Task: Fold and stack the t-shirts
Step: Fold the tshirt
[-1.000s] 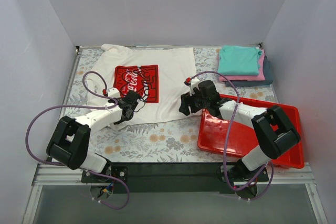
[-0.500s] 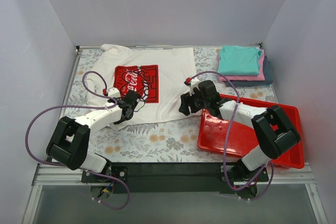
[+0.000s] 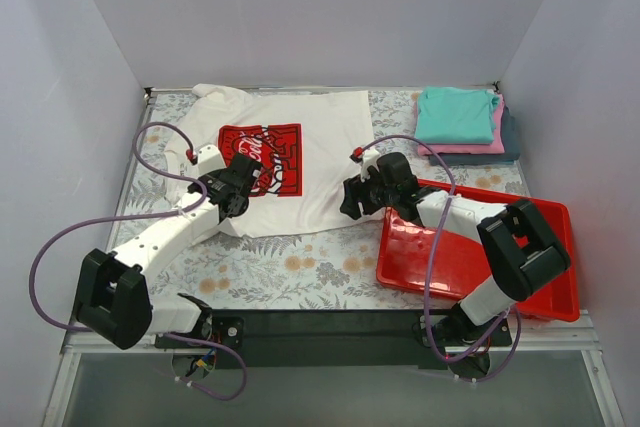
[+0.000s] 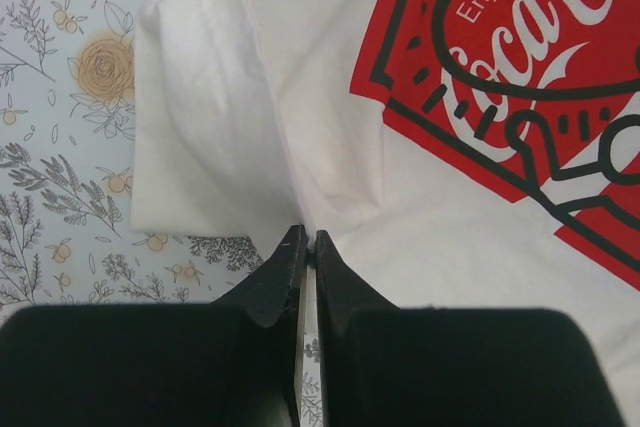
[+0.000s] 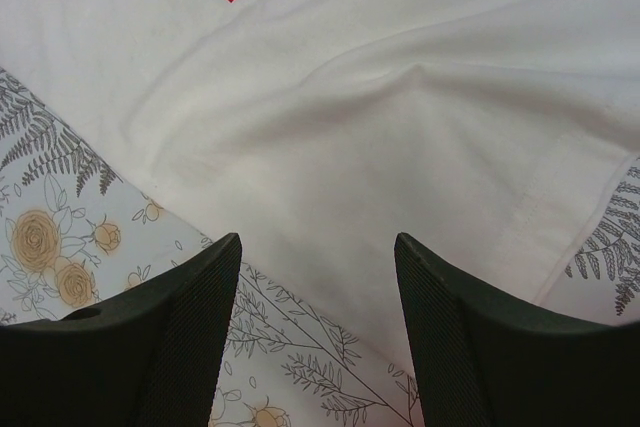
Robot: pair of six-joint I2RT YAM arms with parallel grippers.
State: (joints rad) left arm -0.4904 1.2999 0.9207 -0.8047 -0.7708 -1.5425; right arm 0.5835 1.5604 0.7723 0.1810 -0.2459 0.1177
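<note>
On the floral tablecloth: white t-shirt spread out flat, red logo print facing up, hem toward the right.
Left gripper: jaws pressed tight together, nipping a raised ridge of the white t-shirt's cloth on its left side, near the logo print, with bare tablecloth just beside it.
Right gripper: fingers standing well apart with nothing between them. It hovers over the shirt's near right corner, and both the side edge and the tablecloth show in the gap.
Far right corner: one folded stack, with the teal t-shirt on top, the pink t-shirt under it and the dark blue-grey t-shirt at the bottom.
Red tray: near right of the table, with the right arm reaching across it.
</note>
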